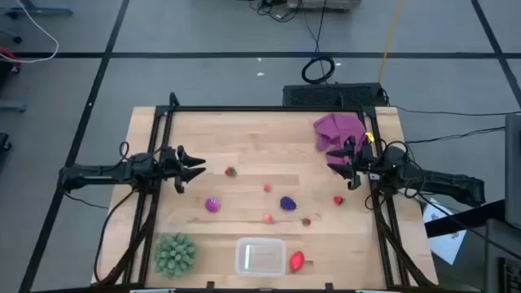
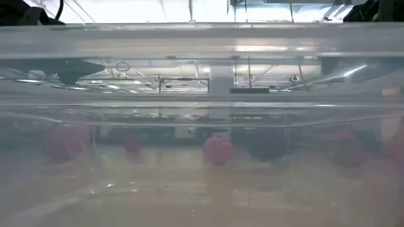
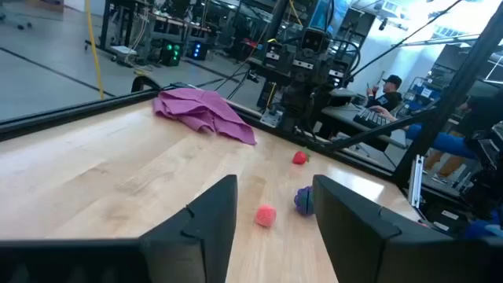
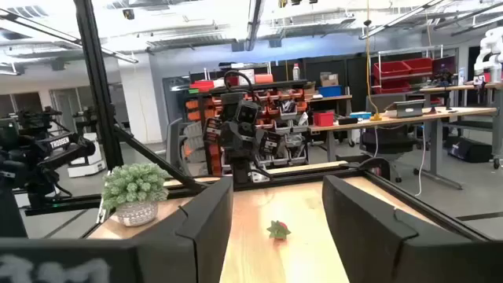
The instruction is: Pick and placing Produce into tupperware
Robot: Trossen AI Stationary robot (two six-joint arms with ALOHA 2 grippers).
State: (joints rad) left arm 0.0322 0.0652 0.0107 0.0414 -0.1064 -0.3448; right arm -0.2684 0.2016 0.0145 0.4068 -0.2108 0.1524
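Tupperware (image 1: 260, 257) sits empty at the counter's (image 1: 244, 138) near edge, so nothing's done yet. Strawberries (image 1: 297, 260), grape bunch (image 1: 288, 203) and magenta ball (image 1: 212, 204) lie scattered. Left claw (image 1: 198, 170) and right claw (image 1: 334, 160) hover partly open, holding nothing.

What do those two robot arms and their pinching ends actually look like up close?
Both arms are dark, nearly black, slim and jointed, with black cables looping near the wrists. The left end effector ends in two pointed dark fingers, broad, flat and angular seen close up. The right end effector looks the same, with a small yellow detail beside its wrist.
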